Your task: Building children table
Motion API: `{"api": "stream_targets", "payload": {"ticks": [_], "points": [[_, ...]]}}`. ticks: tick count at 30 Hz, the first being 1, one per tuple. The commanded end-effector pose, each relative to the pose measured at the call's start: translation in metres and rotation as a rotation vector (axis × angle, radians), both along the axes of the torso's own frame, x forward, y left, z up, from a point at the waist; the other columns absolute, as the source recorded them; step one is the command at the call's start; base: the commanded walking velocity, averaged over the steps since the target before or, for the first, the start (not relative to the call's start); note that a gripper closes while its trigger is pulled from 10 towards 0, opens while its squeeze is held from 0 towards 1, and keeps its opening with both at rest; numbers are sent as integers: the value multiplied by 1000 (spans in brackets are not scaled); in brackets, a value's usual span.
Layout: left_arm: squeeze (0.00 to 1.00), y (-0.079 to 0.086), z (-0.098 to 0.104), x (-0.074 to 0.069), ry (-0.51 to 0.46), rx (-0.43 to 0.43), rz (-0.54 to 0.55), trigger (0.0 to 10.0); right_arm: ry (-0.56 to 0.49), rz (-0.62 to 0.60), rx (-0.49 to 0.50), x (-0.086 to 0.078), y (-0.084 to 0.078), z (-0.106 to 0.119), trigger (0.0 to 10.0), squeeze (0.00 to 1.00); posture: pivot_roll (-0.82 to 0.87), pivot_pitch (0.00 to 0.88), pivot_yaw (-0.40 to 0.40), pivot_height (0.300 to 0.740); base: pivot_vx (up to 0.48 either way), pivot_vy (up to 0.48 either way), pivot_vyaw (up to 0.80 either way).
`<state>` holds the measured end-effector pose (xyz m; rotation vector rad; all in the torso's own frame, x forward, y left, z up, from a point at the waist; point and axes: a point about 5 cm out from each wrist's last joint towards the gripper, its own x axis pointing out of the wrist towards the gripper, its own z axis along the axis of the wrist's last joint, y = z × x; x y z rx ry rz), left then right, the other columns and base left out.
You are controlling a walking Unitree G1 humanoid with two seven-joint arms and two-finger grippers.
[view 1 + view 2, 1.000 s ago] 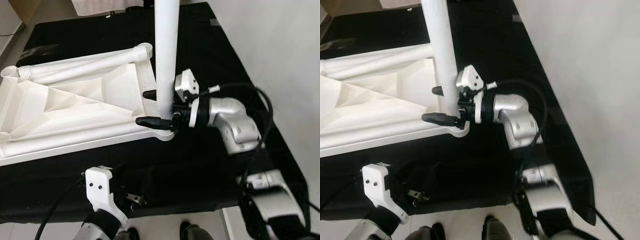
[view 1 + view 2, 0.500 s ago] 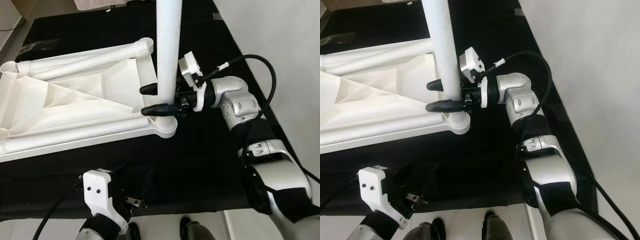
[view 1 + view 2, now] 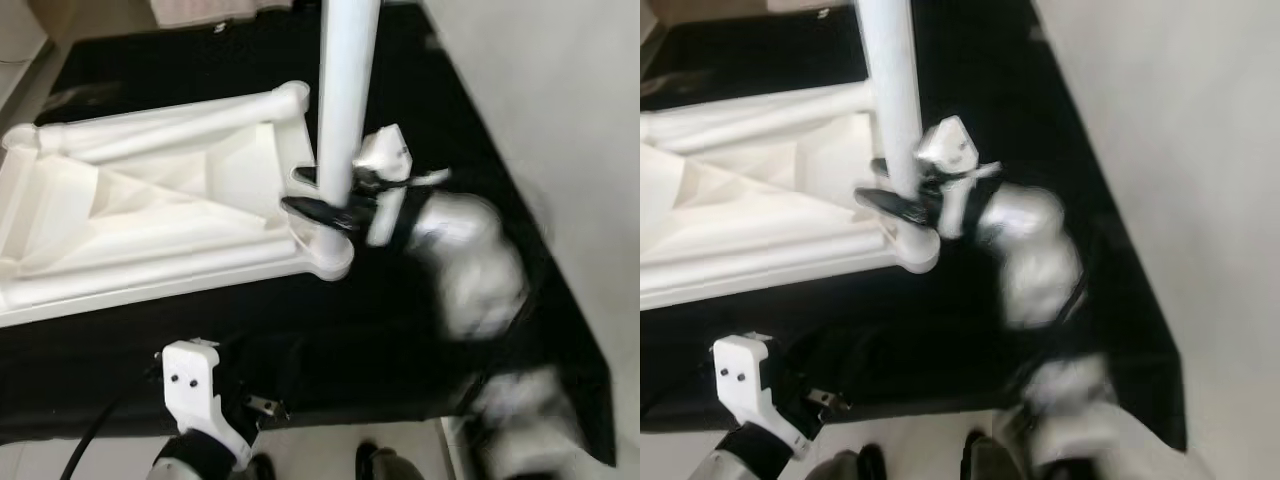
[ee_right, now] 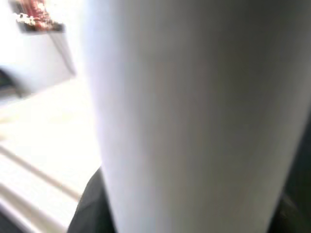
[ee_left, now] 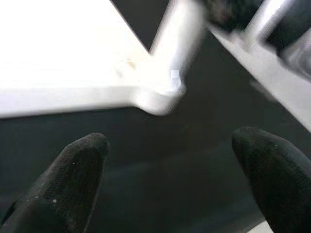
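Left gripper (image 5: pixel 165 179), fingers spread wide and empty, hangs low near the tabletop's (image 3: pixel 130 215) front edge, over the black cloth (image 3: pixel 400 330). Tabletop lies upside down on the cloth, long axis running left to right. Right gripper (image 3: pixel 322 195) is clamped around the white leg (image 3: pixel 343 110) just above the corner socket (image 3: pixel 330 258) at the tabletop's right front corner. Leg stands nearly upright, long axis vertical, base in the socket. Best to keep the leg plumb and press straight down while twisting; any tilt may jam it.
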<state>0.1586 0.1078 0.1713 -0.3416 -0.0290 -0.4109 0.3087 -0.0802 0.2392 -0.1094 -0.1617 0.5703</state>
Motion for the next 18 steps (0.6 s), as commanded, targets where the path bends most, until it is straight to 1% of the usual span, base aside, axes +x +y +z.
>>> {"api": "stream_targets", "payload": {"ticks": [1, 2, 4, 5, 7, 10, 11, 12, 13, 14, 15, 16, 17, 18], "points": [[0, 6, -10, 0, 51, 33, 11, 10000, 424, -89, 1, -14, -8, -80, 0, 0, 31, 298, 62, 740, 0, 0, 0], [0, 7, -12, 1, 52, 34, 9, 10000, 402, -58, 0, -12, -4, -78, 0, 0, 30, 291, 67, 740, 0, 0, 0], [0, 8, -14, 3, 53, 36, 7, 10000, 348, -51, -11, -1, -1, -70, 0, 0, 27, 282, 74, 740, 0, 0, 0], [0, 8, -14, 5, 52, 37, 5, 10000, 336, -42, -6, 3, 4, -67, 0, 0, 24, 273, 72, 740, 0, 0, 0], [0, 8, -14, 7, 51, 37, 2, 10000, 320, -27, 0, 6, 12, -63, 0, 0, 26, 272, 72, 740, 0, 0, 0], [0, 8, -14, 8, 50, 37, 2, 10000, 315, -24, 3, 6, 14, -62, 0, 0, 26, 272, 72, 740, 0, 0, 0], [0, 9, -14, 8, 47, 37, 7, 10000, 310, -14, 7, 4, 18, -58, 8941, 0, 22, 269, 73, 740, 0, 0, 0], [0, 9, -14, 8, 47, 37, 7, 10000, 310, -14, 7, 4, 18, -58, 8941, 0, 22, 269, 73, 740, 0, 0, 0], [0, 10, -14, 9, 44, 37, 12, 10000, 307, 11, 5, 2, 22, -55, 10000, 0, 17, 269, 70, 740, 0, 0, 0], [0, 10, -14, 9, 42, 36, 15, 10000, 299, 56, 14, 1, 25, -52, 10000, 345, 14, 273, 67, 740, 0, 0, 0], [0, 10, -13, 10, 41, 35, 15, 10000, 287, 122, 35, -3, 31, -45, 10000, 1000, 11, 274, 65, 740, 0, 0, 0], [0, 10, -13, 10, 41, 35, 15, 10000, 287, 122, 35, -3, 31, -45, 10000, 1000, 11, 274, 65, 740, 0, 0, 0], [0, 9, -13, 10, 41, 33, 13, 10000, 269, 183, 48, -4, 35, -40, 10000, 1000, 7, 276, 64, 740, 0, 0, 0], [0, 9, -13, 9, 41, 32, 12, 10000, 223, 288, 62, -5, 37, -30, 10000, 1000, 3, 278, 65, 740, 0, 0, 0]]}}
